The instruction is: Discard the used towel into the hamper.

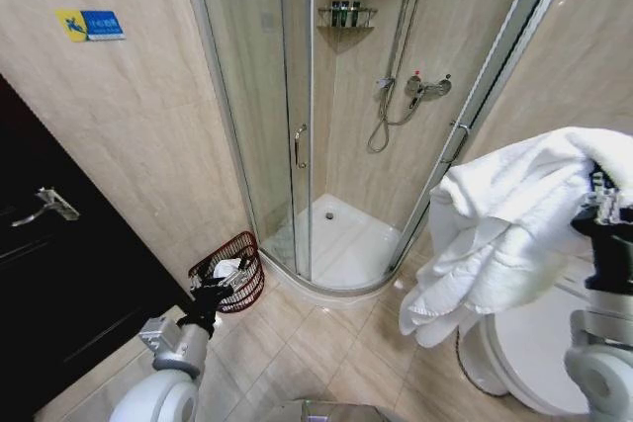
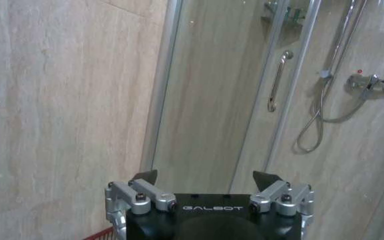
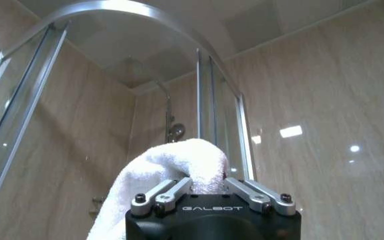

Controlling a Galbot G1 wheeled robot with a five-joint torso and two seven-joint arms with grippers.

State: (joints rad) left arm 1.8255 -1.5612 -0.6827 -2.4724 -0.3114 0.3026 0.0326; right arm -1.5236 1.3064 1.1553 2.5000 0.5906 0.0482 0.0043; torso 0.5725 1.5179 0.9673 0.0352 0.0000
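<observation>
Head view: right gripper (image 1: 600,207), mid-right of frame, pinches the white towel (image 1: 495,224), held high with folds hanging loose. Left gripper (image 1: 220,294), lower left, spread and empty, sits just before the hamper (image 1: 232,269). Risk: towel and hamper are well apart; a trailing fold could miss the rim.

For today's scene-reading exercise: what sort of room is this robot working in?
Most likely a bathroom: a curved glass shower enclosure with a chrome mixer and hose, beige wall tiles, and a white toilet at the right edge.
</observation>
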